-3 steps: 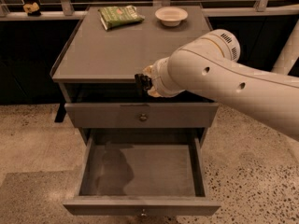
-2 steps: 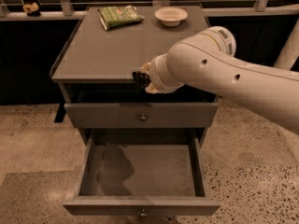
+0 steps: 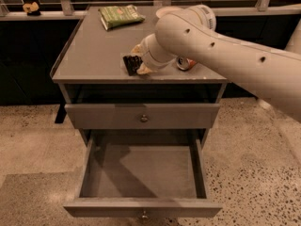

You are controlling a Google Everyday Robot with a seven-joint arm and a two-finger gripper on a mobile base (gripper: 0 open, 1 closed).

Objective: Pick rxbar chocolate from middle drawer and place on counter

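The rxbar chocolate (image 3: pixel 130 63), a small black-wrapped bar, is at the counter's front middle, between the tan fingers of my gripper (image 3: pixel 136 61). The gripper is shut on it and holds it on or just above the counter (image 3: pixel 89 55); I cannot tell if the bar touches the surface. My white arm (image 3: pixel 221 51) reaches in from the right over the counter. The middle drawer (image 3: pixel 141 173) below is pulled wide open and its grey floor is bare. Its knob (image 3: pixel 144 215) shows at the bottom edge.
A green snack bag (image 3: pixel 120 15) lies at the counter's back left. A soda can (image 3: pixel 186 63) lies just right of the gripper, partly behind the arm. A white bowl (image 3: pixel 164 11) peeks out behind the arm. The knobbed drawer above (image 3: pixel 144 118) is closed.
The gripper with the dark bar has moved from in front of the counter's front edge back over the counter top. The open drawer has not changed.
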